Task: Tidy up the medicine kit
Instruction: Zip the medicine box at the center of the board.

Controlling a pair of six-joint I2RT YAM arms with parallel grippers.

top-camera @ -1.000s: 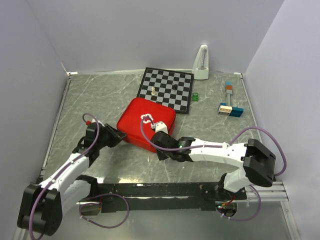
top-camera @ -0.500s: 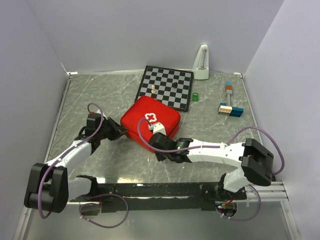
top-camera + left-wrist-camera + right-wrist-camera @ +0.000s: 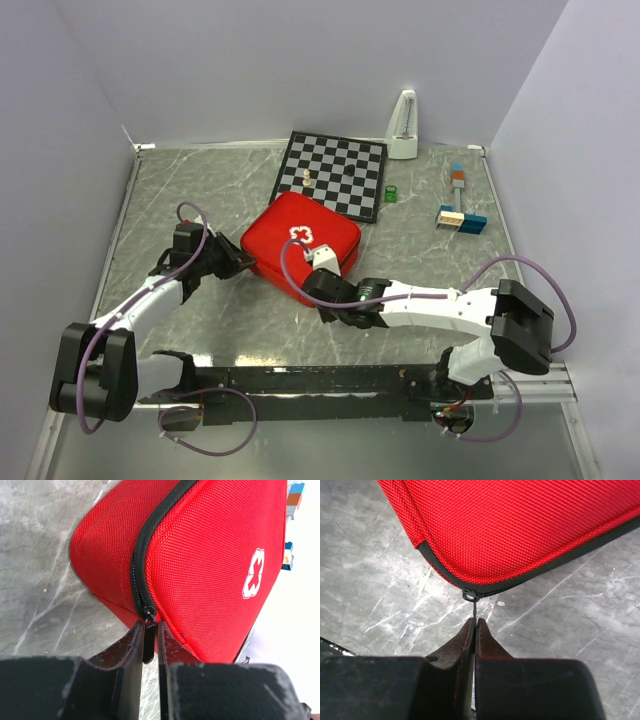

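Item one, medicine kit [image 3: 300, 243]: red zip case with a white cross, lying mid-worktop [image 3: 180, 190], just beside the near edge of the chessboard [image 3: 335, 175]; I cannot tell whether they touch; its inside is hidden from every view.

Item two, left pincer [image 3: 149, 628]: clamped on the corner zip pull [image 3: 148, 647], a black tab between the two fingers; only the left wrist view shows this; from above the tips blur into the case's left corner.

Item three, right pincer [image 3: 474, 623]: fingers pressed together on the near-edge zip pull [image 3: 474, 609], a thin tab hanging from a small slider; the overhead view hides this grip under the wrist.

Item four, view limits: the right wrist view cuts the case off at the top and shows no cross; the left wrist view shows the cross and the black zip line; its far right edge holds blurred coloured blocks [image 3: 295, 492], which read plainly only from above.
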